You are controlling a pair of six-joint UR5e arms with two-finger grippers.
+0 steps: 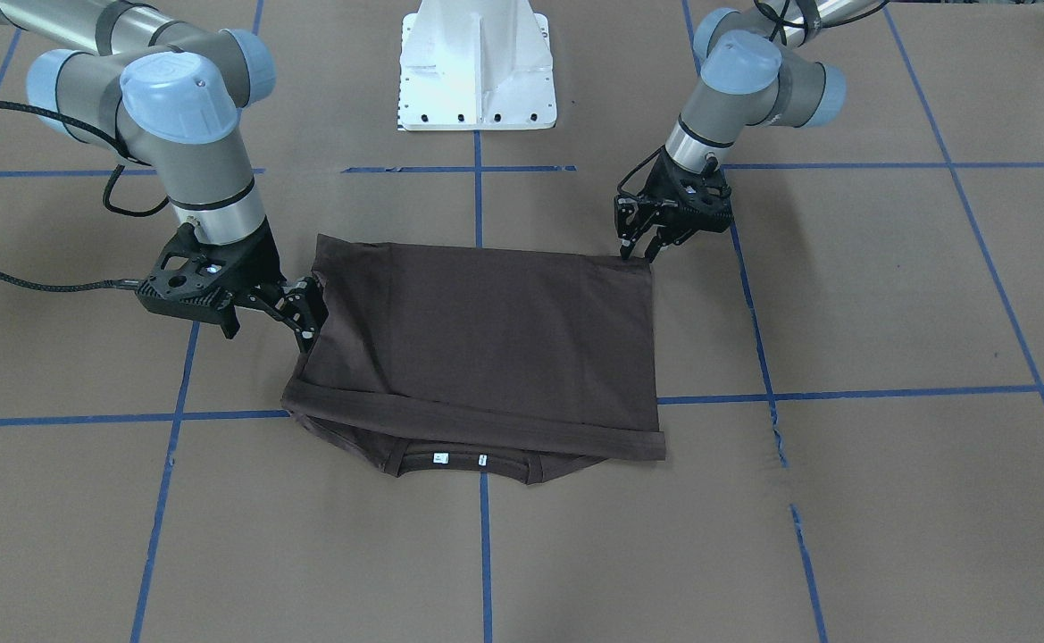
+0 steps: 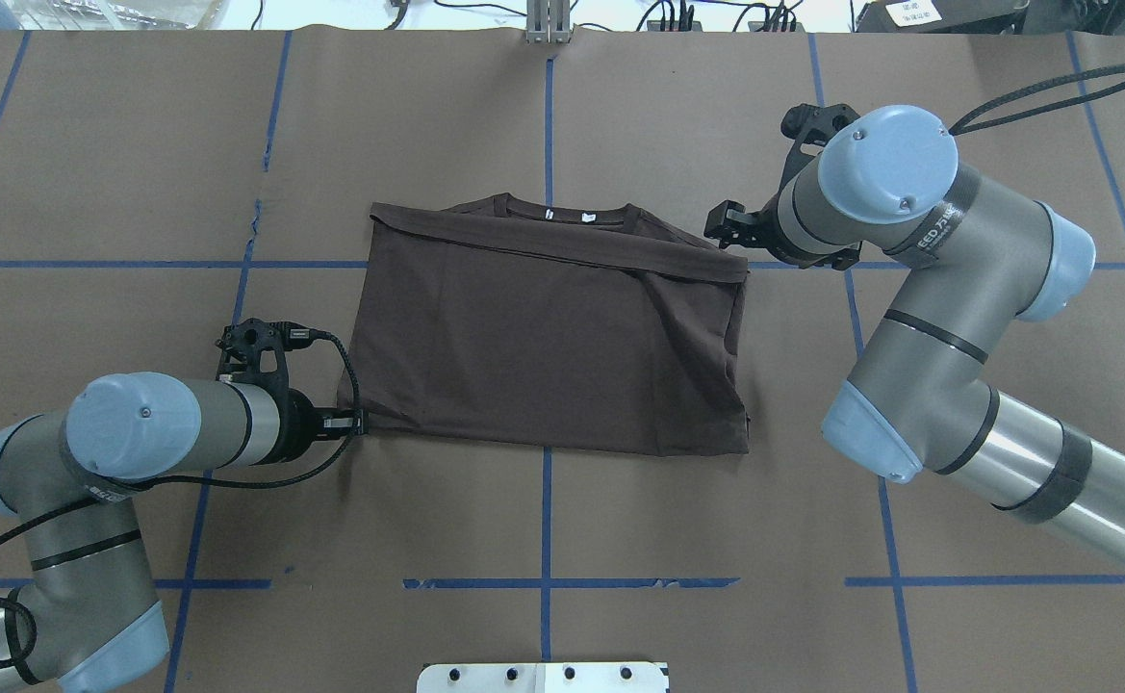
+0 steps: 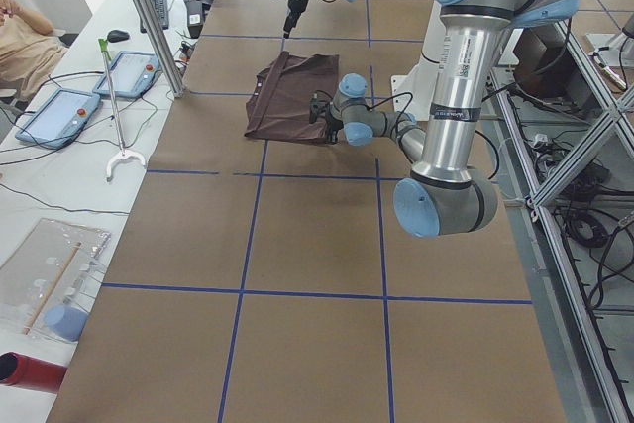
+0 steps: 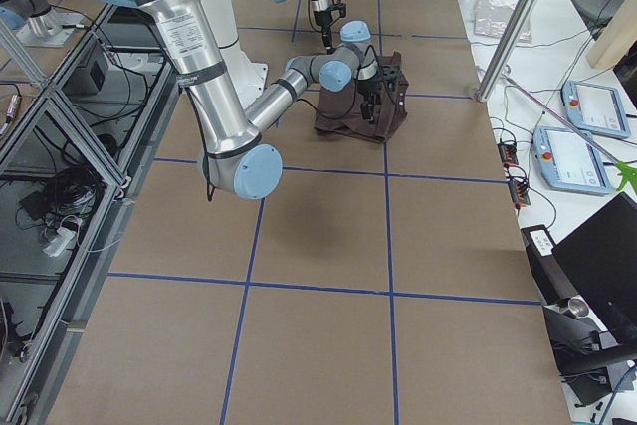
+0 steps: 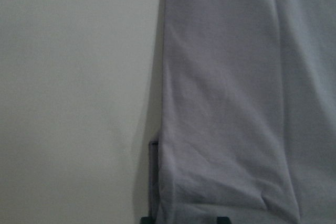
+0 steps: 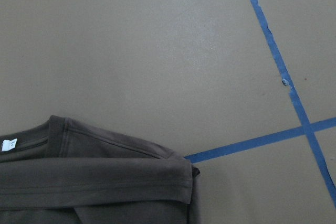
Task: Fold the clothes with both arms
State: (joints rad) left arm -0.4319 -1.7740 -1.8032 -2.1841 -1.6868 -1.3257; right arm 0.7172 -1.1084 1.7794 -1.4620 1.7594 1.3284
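T-shirt (image 2: 543,346) is laid flat at the centre of the tabletop (image 2: 139,144), folded once into a compact rectangle. No sleeve is seen projecting at either side. At least one further fold is judged to be outstanding.

The left arm (image 2: 129,423) is positioned at the robot-side corner of the fold. Its left tool (image 1: 636,256) is closing, with the fingers apart and the cloth corner between them. The right arm (image 2: 918,279) is stationed at the opposite edge. Its right tool (image 1: 312,313) is seen spread just beside that edge, with nothing gripped.

The hem band (image 2: 562,248) is brought across the body and lies just short of the collar (image 1: 477,464). The collar and the white neck tags (image 1: 439,459) are exposed.
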